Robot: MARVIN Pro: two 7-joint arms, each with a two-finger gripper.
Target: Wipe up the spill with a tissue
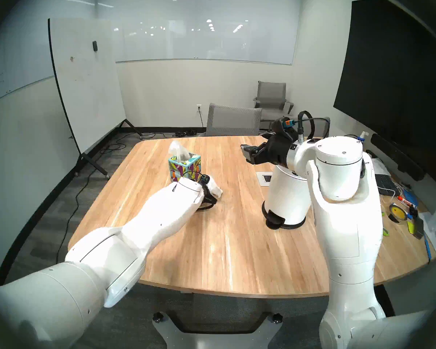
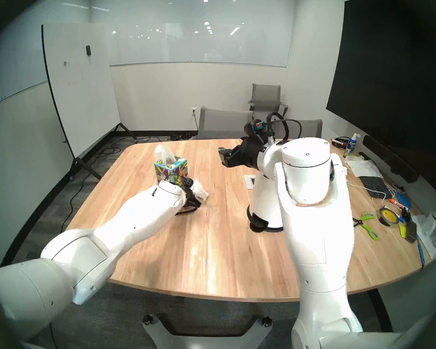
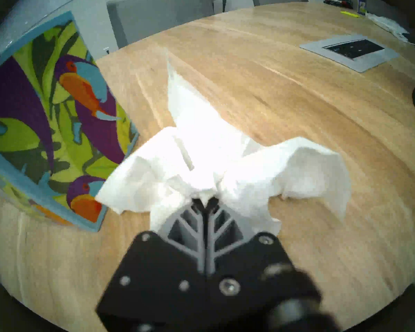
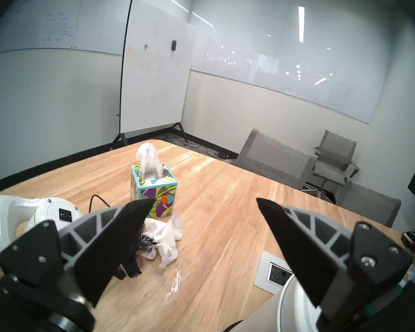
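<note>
My left gripper [image 3: 205, 201] is shut on a crumpled white tissue [image 3: 225, 156], holding it low against the wooden table [image 1: 237, 240] just right of the toucan-printed tissue box [image 1: 184, 166]. In the head view the tissue [image 1: 215, 189] sticks out past the left wrist. The right wrist view shows the same tissue [image 4: 168, 238] bunched on the wood, with a thin shiny smear [image 4: 175, 283] beside it. No dark spill shows in any view; it is hidden or out of view. My right gripper [image 1: 247, 153] hovers open and empty above the table's far middle, above the bin.
A white cylindrical pedal bin [image 1: 286, 195] stands right of centre, partly behind my right arm. A grey outlet plate [image 1: 264, 178] is set into the table behind it. Scissors [image 2: 368, 225], tape [image 2: 388, 215] and a keyboard [image 2: 374, 187] crowd the right edge. Grey chairs [image 1: 233, 121] line the far side.
</note>
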